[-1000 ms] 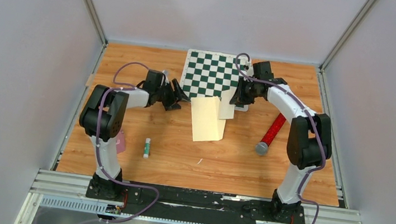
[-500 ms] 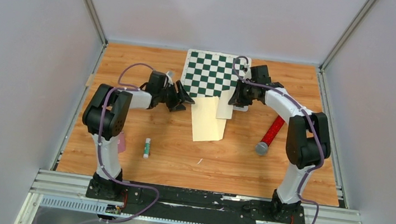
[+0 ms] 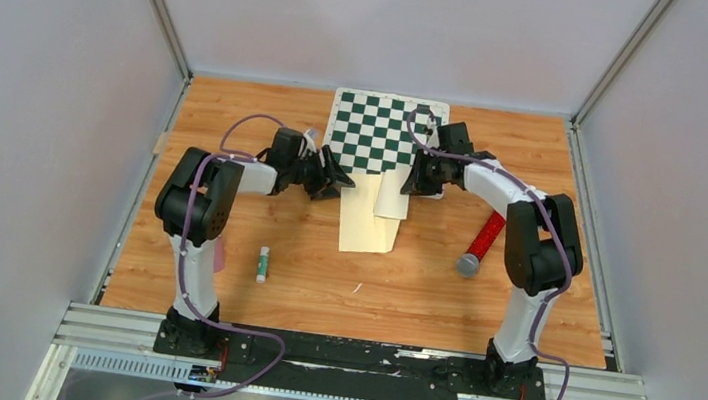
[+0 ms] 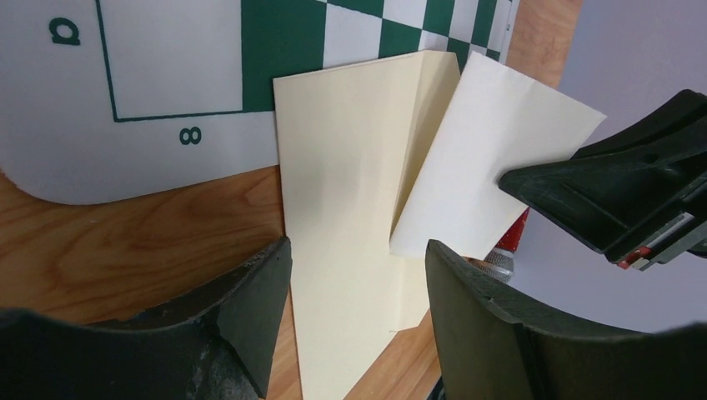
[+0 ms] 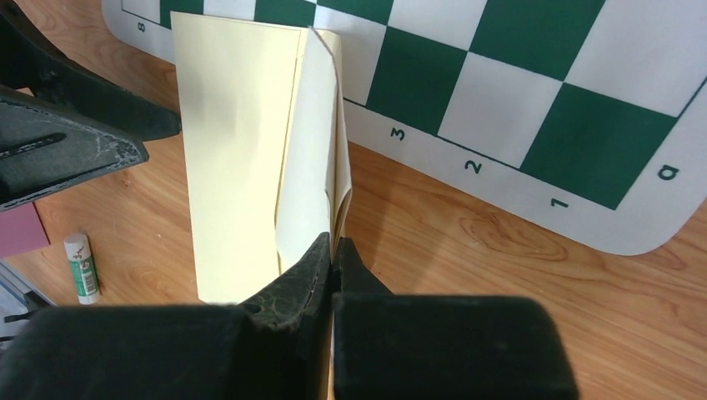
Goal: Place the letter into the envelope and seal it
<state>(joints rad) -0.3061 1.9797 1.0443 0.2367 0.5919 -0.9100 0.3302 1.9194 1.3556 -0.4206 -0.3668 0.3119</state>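
The cream envelope lies on the wood, its far end on the chessboard; it also shows in the left wrist view and the right wrist view. The off-white letter lies tilted over its right side; its left edge lies in front of the envelope. No border shows on the letter. My right gripper is shut on the letter's edge, jaws pressed together. My left gripper is open and empty, its fingers either side of the envelope's far-left part.
The green-and-white chessboard mat lies at the back centre. A red tube with a grey cap lies to the right. A glue stick and a pink item lie at the front left.
Both grippers have moved toward each other. The right gripper has carried the letter left over the envelope. The left gripper has reached the envelope's left edge.
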